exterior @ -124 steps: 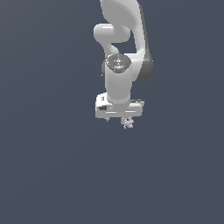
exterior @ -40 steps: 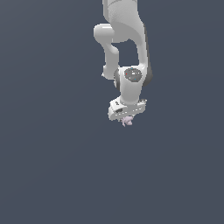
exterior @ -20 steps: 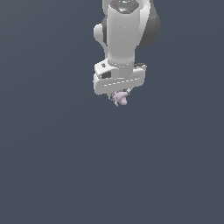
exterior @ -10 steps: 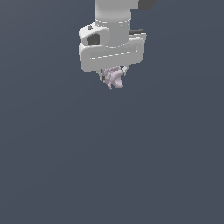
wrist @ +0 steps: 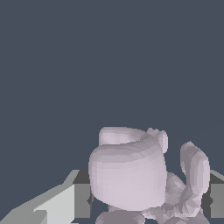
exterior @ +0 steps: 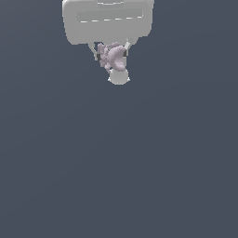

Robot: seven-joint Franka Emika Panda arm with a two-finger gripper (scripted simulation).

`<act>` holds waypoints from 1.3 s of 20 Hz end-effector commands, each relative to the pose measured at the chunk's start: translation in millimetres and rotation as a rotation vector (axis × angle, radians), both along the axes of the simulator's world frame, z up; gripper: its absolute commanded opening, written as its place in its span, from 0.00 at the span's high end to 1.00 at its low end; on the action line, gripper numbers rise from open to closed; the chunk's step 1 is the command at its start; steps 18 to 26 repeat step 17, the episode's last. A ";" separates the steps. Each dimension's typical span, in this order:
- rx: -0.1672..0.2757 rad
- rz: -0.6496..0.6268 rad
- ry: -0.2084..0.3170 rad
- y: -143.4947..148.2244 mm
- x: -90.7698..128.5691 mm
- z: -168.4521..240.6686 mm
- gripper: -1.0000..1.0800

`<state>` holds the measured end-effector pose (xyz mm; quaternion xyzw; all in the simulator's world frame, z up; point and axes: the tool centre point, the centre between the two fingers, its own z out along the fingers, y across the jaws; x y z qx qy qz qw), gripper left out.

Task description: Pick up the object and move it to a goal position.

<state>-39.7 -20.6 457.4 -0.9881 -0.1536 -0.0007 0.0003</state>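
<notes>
Pale pink-lilac lumpy object (exterior: 111, 56) sits clamped between the 2 fingers of the white gripper (exterior: 110, 55), high in the exterior view, against plain dark grey-blue background (exterior: 139, 162). Exterior view shows the wide white hand body (exterior: 108, 20) above and a small pale rounded part (exterior: 118, 76) just below the object; whether that part belongs to it, cannot tell. Wrist view alone shows the object's (wrist: 131, 175) shape close up: a thick cup-like lump with knobby bits beside it, dark finger pads (wrist: 82, 200) on both sides.
</notes>
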 end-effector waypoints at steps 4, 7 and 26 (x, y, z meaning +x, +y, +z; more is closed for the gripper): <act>0.000 0.000 0.001 -7.5 4.3 28.4 1.00; -0.001 0.000 0.001 -10.1 6.1 38.4 1.00; -0.001 0.000 0.001 -13.1 9.0 50.1 1.00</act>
